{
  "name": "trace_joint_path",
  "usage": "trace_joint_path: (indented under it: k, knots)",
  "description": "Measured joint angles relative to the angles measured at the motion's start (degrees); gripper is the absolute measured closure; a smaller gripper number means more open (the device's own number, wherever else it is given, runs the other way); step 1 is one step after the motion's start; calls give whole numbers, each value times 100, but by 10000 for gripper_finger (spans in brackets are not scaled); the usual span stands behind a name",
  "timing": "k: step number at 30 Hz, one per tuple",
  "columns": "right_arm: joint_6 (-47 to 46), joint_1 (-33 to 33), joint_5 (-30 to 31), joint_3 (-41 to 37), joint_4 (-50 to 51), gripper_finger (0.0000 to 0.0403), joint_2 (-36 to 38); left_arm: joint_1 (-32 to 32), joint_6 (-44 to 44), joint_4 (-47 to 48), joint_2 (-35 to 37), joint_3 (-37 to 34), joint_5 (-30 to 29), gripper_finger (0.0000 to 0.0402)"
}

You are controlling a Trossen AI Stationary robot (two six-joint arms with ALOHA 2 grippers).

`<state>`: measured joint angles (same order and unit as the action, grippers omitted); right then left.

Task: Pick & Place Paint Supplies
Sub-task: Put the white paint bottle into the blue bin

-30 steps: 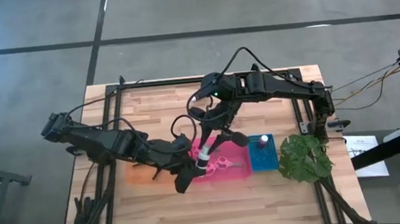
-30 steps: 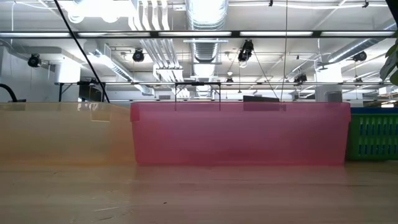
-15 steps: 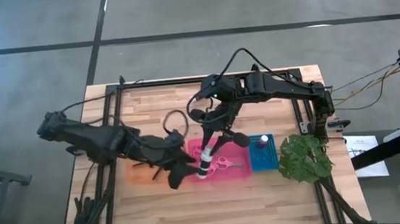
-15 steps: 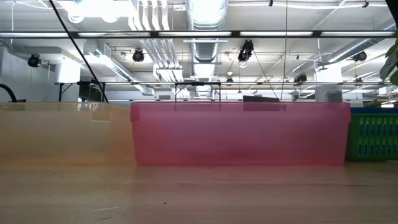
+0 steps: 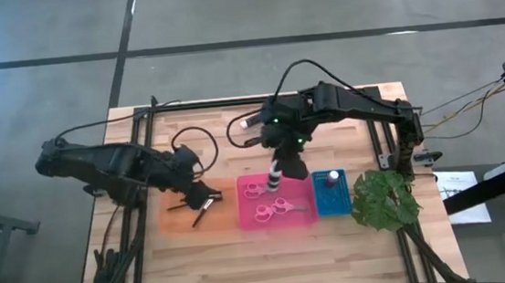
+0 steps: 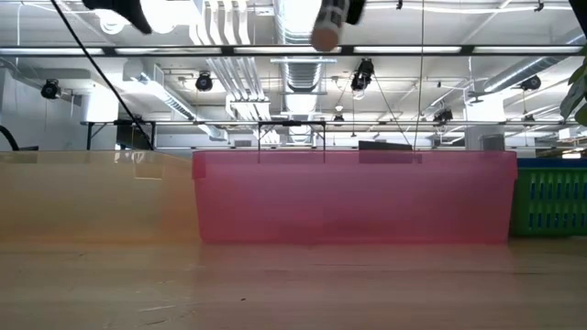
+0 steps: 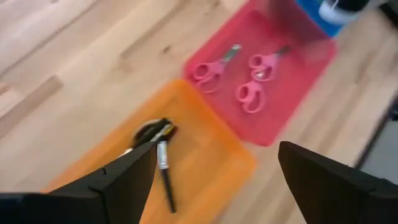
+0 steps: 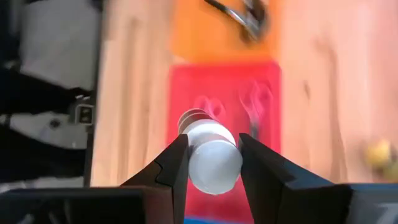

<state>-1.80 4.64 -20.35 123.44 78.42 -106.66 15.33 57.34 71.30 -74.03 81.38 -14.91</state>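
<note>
While the right gripper clamps a white paint bottle above the pink tray, scissors lie inside. Left gripper, fingers apart, hangs over the orange tray holding brushes.

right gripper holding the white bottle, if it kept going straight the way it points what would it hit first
Probably the pink tray: past the white bottle clamped in the right gripper, the wrist view looks down onto it, near the pink scissors. Depth is unclear, so the exact spot is a guess.
</note>
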Motion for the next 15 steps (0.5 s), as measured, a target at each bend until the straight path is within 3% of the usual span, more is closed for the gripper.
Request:
trace_joint_path:
  k: [8, 15]
  knots:
    - [-2336, -94, 916, -872, 333, 296, 382, -706, -92, 327, 116, -521, -120, 55]
    - [-4256, -824, 1798, -2195, -4, 296, 1029, -874, -345, -86, 383, -978, -266, 55]
